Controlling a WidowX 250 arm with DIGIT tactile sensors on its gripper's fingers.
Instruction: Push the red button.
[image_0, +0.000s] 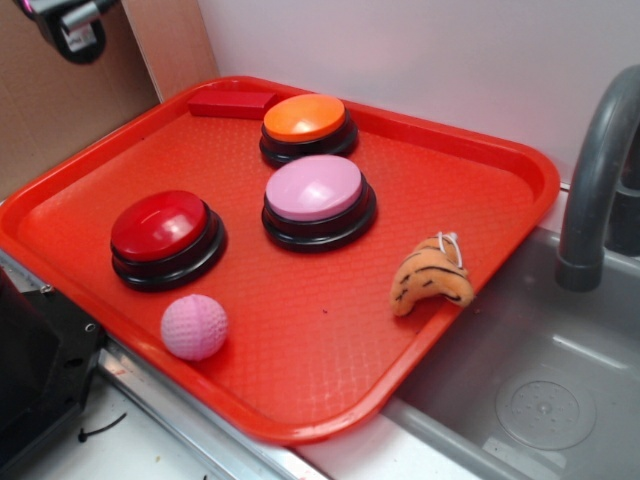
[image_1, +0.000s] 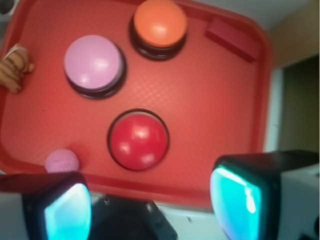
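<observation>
The red button (image_0: 158, 226) (image_1: 138, 140), a glossy dark-red dome on a black round base, sits at the front left of the red tray (image_0: 480, 190). My gripper (image_1: 155, 200) hovers high above the tray's near rim, well clear of the button. It is open, with a wide gap between the cyan pads (image_1: 67, 212) and nothing held. In the exterior view only a part of the gripper (image_0: 70, 25) shows, at the top left corner.
On the tray also stand an orange button (image_0: 305, 118) and a pink button (image_0: 314, 188). A pink ball (image_0: 194, 326), a striped plush toy (image_0: 430, 277) on the right rim and a red block (image_0: 232, 103) lie there too. A sink and grey faucet (image_0: 598, 170) lie to the right.
</observation>
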